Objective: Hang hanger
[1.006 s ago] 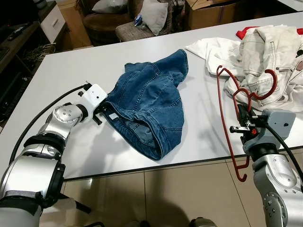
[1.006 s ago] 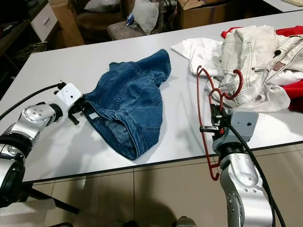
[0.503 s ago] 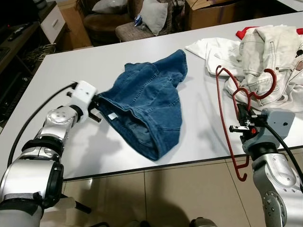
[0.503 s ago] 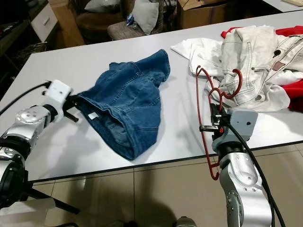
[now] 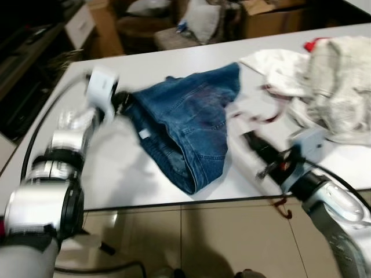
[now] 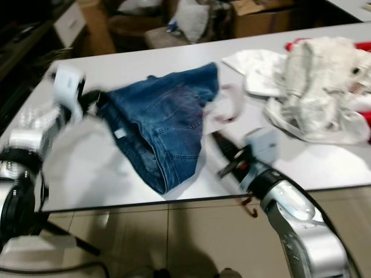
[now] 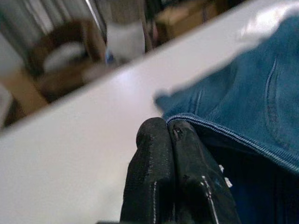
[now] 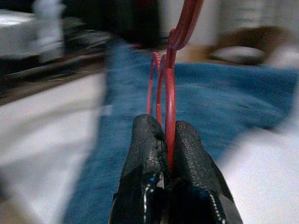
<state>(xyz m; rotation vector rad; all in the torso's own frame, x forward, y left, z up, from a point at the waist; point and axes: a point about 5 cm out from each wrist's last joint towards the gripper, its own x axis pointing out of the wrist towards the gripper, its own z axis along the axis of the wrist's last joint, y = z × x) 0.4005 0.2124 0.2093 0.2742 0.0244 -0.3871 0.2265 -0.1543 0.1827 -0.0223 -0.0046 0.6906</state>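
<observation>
White table, blurred red hanger

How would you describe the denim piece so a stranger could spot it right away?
Find the long white table. Near its middle lies a crumpled blue denim garment, its edge pinched by the left claw. It is the one blue item; the clothes heaped to its right are white and red.

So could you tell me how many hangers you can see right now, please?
1: a red hanger clamped in the right gripper beside the denim garment. Others may be hidden under the white and red clothes pile.
</observation>
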